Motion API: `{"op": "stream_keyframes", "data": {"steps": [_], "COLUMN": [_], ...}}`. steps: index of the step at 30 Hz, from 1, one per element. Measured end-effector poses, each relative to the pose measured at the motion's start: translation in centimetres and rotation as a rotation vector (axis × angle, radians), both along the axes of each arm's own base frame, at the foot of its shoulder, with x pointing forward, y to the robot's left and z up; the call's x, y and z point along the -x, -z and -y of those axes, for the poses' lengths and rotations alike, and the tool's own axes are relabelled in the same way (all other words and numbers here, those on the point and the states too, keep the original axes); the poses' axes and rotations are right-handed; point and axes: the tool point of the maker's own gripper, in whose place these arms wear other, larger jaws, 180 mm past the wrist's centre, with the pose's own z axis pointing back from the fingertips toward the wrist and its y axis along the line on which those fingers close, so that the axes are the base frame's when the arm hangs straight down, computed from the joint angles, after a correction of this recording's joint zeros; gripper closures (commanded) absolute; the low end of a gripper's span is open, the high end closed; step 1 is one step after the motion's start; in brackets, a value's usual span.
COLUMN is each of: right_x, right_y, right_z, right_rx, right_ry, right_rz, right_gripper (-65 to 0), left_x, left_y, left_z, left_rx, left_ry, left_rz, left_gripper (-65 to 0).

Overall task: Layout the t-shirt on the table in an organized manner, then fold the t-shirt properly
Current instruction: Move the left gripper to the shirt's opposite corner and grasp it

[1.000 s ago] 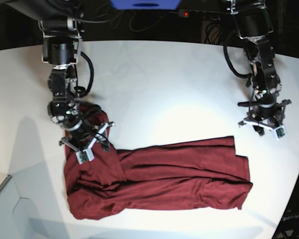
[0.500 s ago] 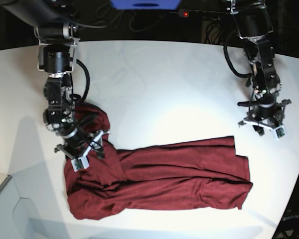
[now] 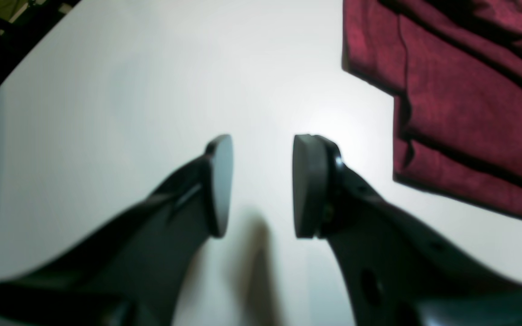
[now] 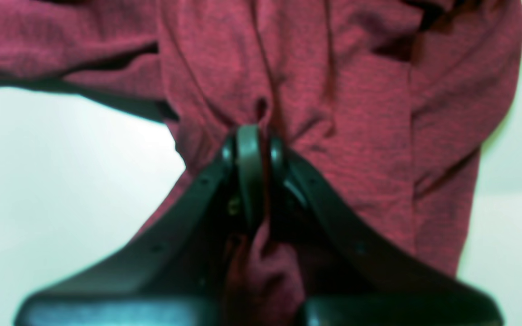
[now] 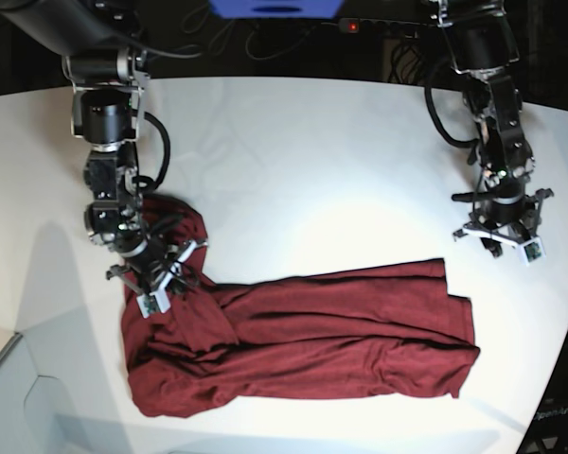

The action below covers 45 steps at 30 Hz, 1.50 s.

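Observation:
The dark maroon t-shirt (image 5: 303, 336) lies crumpled lengthwise across the near half of the white table (image 5: 312, 161), bunched at its left end. My right gripper (image 5: 166, 284) is down on that bunched left end. In the right wrist view its fingers (image 4: 249, 149) are shut, pinching a fold of the t-shirt (image 4: 333, 90). My left gripper (image 5: 500, 248) hovers over bare table beyond the shirt's right end. Its pads (image 3: 308, 185) stand apart with nothing between them, and the t-shirt (image 3: 460, 99) shows at the upper right of the left wrist view.
The table's curved far edge (image 5: 293, 79) borders dark gear and cables behind. The table's right edge (image 5: 563, 331) runs close past the shirt's right end. A grey step (image 5: 19, 397) shows at the near left corner.
My right gripper has closed on the bunched left end of the shirt, after coming down and slightly left onto it. The left arm has stayed still.

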Motion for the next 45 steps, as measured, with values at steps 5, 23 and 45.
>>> {"op": "stream_keyframes", "data": {"steps": [5,23,45], "right_x": [-1.0,-0.4,10.5], "right_y": [-3.5,-18.1,-7.3], "right_z": [0.1,-2.0,-2.7], "right_rx": [0.027,0.052,0.062], "right_ry": [-0.007,-0.029,-0.037], "right_rz": [0.092,0.498,0.198], "right_gripper": [0.0,0.0,0.0], "left_x": [0.0,0.6,-8.2], "left_y": [0.0,0.5,1.4], "left_z": [0.0,0.1,10.8], "left_rx": [0.002,0.002,0.315], "left_ry": [0.000,0.001,0.117], "left_rz": [0.000,-0.014,0.055], "left_gripper": [-21.7,-21.7,-21.7]}}
